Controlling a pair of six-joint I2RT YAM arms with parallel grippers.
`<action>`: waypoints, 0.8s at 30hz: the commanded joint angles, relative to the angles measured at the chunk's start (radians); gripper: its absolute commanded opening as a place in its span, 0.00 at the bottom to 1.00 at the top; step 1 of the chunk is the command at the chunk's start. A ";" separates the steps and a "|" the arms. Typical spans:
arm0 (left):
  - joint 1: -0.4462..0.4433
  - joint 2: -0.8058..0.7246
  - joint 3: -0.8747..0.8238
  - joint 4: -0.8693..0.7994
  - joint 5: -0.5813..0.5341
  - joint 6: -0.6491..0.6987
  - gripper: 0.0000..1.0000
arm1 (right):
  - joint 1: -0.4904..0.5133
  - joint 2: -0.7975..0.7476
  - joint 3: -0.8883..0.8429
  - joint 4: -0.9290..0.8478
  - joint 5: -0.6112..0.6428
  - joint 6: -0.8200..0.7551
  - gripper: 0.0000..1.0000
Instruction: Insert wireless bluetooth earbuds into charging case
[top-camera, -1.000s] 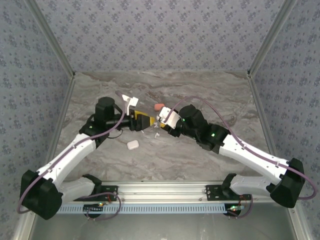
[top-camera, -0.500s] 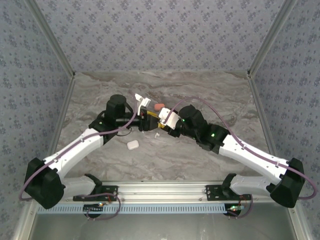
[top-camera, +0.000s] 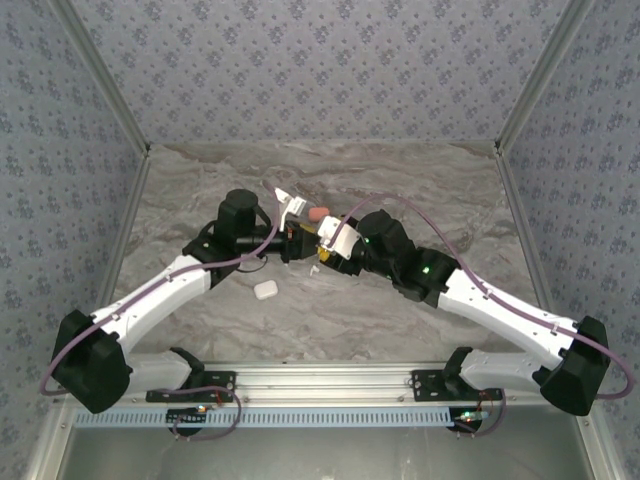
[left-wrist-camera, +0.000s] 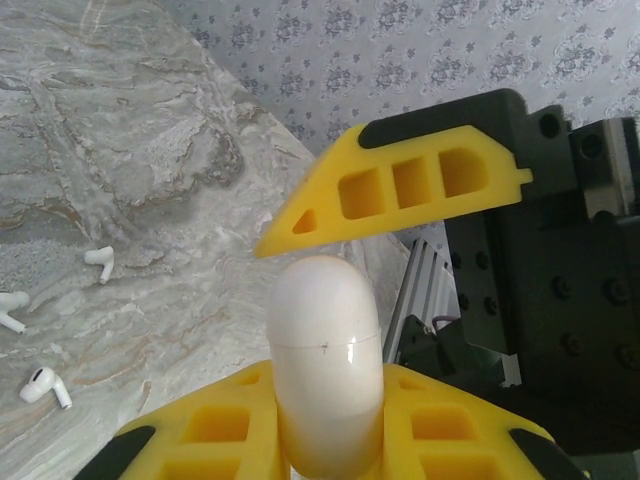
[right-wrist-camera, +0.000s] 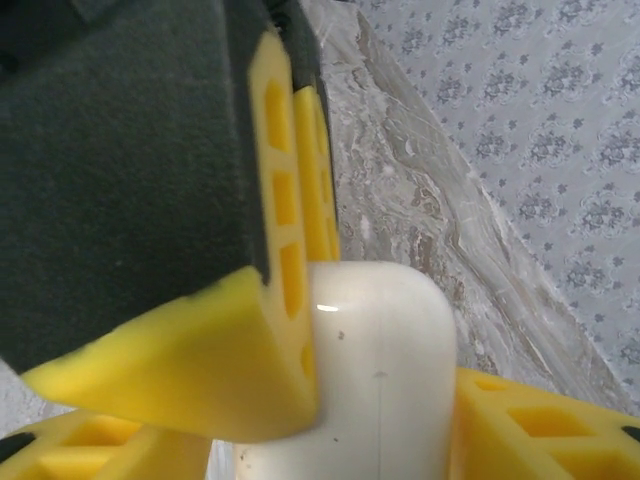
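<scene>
Mid-table, up in the air, the left gripper (top-camera: 298, 240) is clamped tight on the lower end of a white charging case (left-wrist-camera: 325, 350). The right gripper (top-camera: 323, 250) has its jaws parted, and one yellow finger (left-wrist-camera: 400, 190) stands clear above the case's dome. The danger is a glossy shell pinched at one end only. If that finger clips it, I reckon it twists or pops out. The case's long axis runs out along the left fingers, rounded end toward the right gripper, lid seam crosswise, seemingly shut. White earbuds (left-wrist-camera: 45, 385) lie loose on the marble table (left-wrist-camera: 120, 150) below.
</scene>
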 joint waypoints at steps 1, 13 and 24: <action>-0.007 -0.023 0.005 0.094 -0.013 0.009 0.12 | -0.025 -0.039 0.025 -0.057 -0.056 0.031 0.71; -0.053 -0.074 -0.141 0.394 -0.117 0.071 0.05 | -0.362 -0.185 -0.048 -0.029 -0.664 0.288 1.00; -0.092 -0.106 -0.185 0.446 -0.129 0.148 0.01 | -0.401 -0.091 -0.013 0.033 -0.645 0.382 0.95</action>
